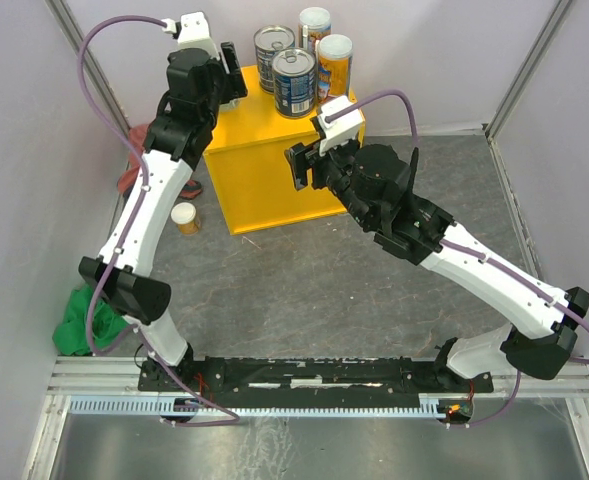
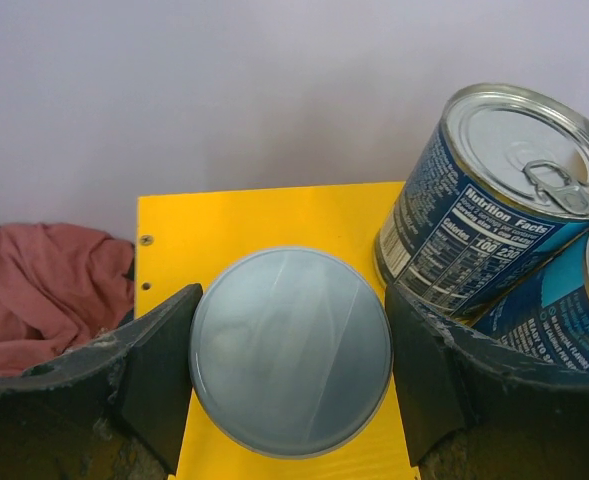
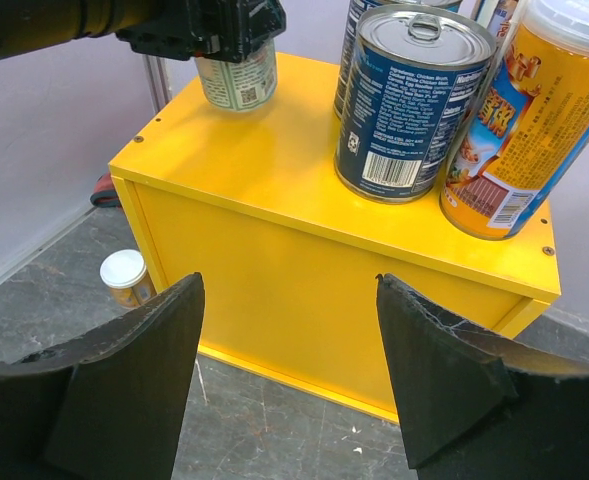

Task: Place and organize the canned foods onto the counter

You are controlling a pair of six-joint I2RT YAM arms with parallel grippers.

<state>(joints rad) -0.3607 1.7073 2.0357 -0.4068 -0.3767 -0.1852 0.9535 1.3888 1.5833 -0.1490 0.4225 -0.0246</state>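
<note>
My left gripper (image 2: 290, 345) is shut on a short white-lidded can (image 2: 290, 400), with a finger pressed to each side, over the left part of the yellow counter (image 2: 264, 215). In the right wrist view that can (image 3: 236, 82) sits at or just above the counter's top (image 3: 274, 150). Two blue-labelled tins (image 1: 294, 82) (image 1: 273, 47) and two orange-labelled cans (image 1: 334, 62) (image 1: 314, 24) stand on the counter's far right (image 1: 264, 170). Another short can (image 1: 184, 217) stands on the floor left of the counter. My right gripper (image 1: 304, 165) is open and holds nothing in front of the counter.
A red cloth (image 1: 129, 180) lies by the left wall behind my left arm. A green cloth (image 1: 79, 320) lies at the near left. Pale walls close in the grey floor (image 1: 304, 290) on three sides.
</note>
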